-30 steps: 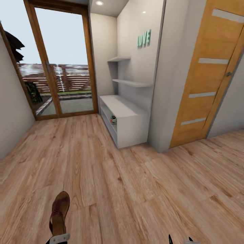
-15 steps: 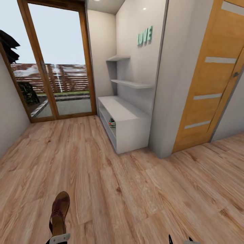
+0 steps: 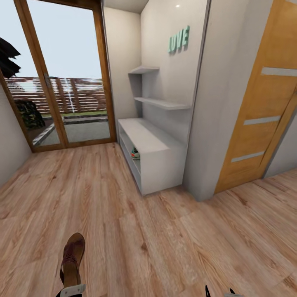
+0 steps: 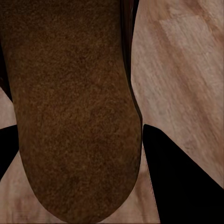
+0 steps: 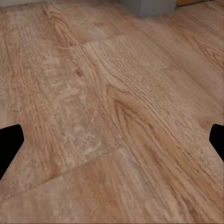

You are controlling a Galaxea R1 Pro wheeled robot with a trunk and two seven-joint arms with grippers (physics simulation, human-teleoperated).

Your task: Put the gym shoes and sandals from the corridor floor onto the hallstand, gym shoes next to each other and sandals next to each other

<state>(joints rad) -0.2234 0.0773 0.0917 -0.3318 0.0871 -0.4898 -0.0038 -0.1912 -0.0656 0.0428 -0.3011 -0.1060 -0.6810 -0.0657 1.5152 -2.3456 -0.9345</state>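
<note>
A brown sandal (image 3: pixel 72 258) hangs low at the left of the head view with my left gripper (image 3: pixel 71 291) shut on its heel end. Its dark sole (image 4: pixel 70 107) sits between the black fingers (image 4: pixel 184 186) in the left wrist view. Ahead against the wall stands the pale grey hallstand (image 3: pixel 153 142), under teal LOVE letters (image 3: pixel 178 40). One gym shoe (image 3: pixel 135 154) shows in its upper open shelf. My right gripper (image 5: pixel 112 142) is open over the bare corridor floor (image 5: pixel 116 93), and its tips (image 3: pixel 218 293) peek in at the head view's lower edge.
A glass patio door in a wooden frame (image 3: pixel 62 82) closes the corridor's far end. A grey wall pillar (image 3: pixel 214 107) and an orange wooden door (image 3: pixel 264 111) stand right of the hallstand. Wood-plank floor (image 3: pixel 165 231) stretches between me and the rack.
The whole head view has shifted, and the hallstand looks slightly nearer and larger, so the camera moved. The sandal stays in my left gripper as before.
</note>
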